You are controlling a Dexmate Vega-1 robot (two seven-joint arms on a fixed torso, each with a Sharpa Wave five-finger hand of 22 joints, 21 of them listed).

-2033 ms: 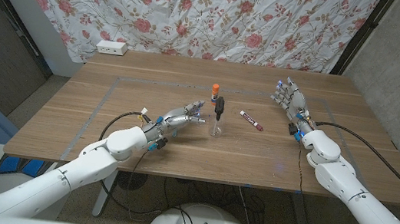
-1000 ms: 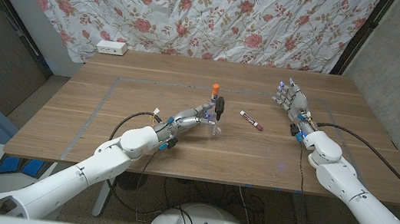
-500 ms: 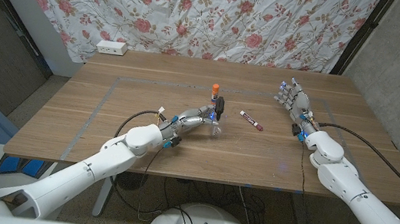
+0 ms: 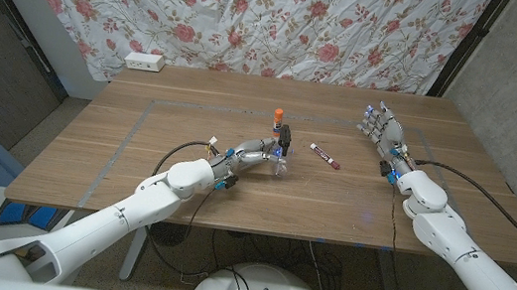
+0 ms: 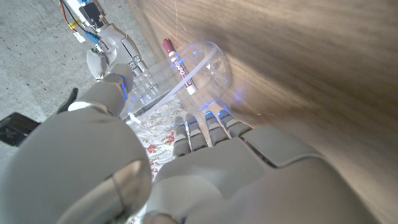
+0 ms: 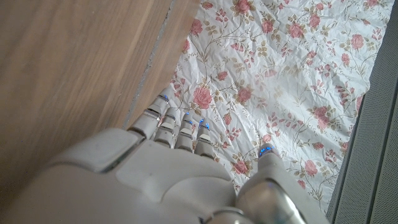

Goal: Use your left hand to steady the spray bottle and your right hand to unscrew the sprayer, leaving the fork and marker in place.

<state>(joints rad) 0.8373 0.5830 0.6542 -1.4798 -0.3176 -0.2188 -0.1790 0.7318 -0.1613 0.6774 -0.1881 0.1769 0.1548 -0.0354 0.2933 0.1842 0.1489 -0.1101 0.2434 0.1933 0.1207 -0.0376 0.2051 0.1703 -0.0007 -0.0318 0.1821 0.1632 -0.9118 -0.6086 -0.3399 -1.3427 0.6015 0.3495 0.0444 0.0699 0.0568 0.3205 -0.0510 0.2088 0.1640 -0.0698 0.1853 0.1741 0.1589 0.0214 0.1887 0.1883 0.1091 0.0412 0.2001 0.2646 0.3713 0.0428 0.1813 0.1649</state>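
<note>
reached since two seconds ago: left hand (image 4: 259, 152) fingers at upright spray bottle (image 4: 282, 154), grasp unclear; right hand (image 4: 381, 131) spread, well apart.

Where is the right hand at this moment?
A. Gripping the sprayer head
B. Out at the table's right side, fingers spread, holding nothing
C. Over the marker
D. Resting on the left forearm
B: the right hand stands apart from the spray bottle, fingers open.

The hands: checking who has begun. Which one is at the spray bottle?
The left hand, its fingers at the clear spray bottle; the right hand stands apart near the table's far right.
</note>
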